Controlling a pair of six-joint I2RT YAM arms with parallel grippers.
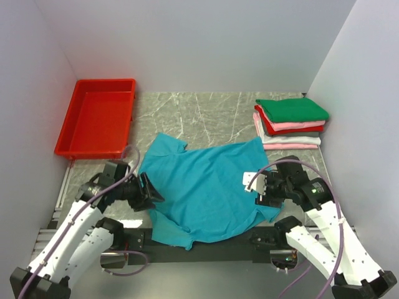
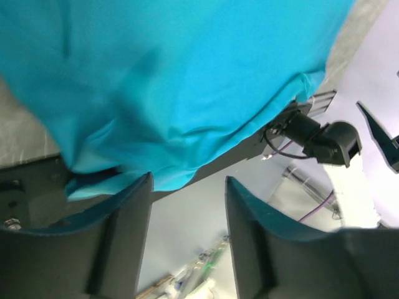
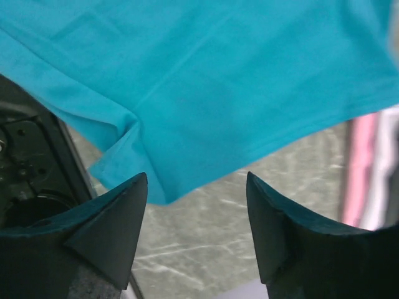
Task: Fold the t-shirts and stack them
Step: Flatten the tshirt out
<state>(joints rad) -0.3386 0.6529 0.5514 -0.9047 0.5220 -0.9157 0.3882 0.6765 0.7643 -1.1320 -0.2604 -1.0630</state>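
nearest you, take the teal t-shirt [image 1: 206, 187] as your landmark. it lies spread out and rumpled on the marble-patterned table [image 1: 206, 115], between your two arms. its near edge is draped over the dark rail [image 1: 218, 249] at the front of the table.

your left gripper [image 1: 149, 190] sits at the shirt's left edge, well above the table. in the left wrist view its fingers [image 2: 124, 237] stand apart with nothing between them, and the teal cloth lies just beyond the tips.

your right gripper [image 1: 259, 190] sits at the shirt's right edge. in the right wrist view its fingers [image 3: 106, 237] are spread wide and empty. a folded-over corner of the shirt lies just ahead of the finger on the left of that view, with bare table ahead of the gap. neither tool holds any cloth.

farther back, just beside the shirt's far right corner, is a stack of folded t-shirts [image 1: 290, 128]. a green t-shirt [image 1: 293, 110] is on top, with pink, red, whitish and pink layers under it. beyond the shirt's far left sleeve, near it but apart, sits the red plastic tray [image 1: 93, 84].
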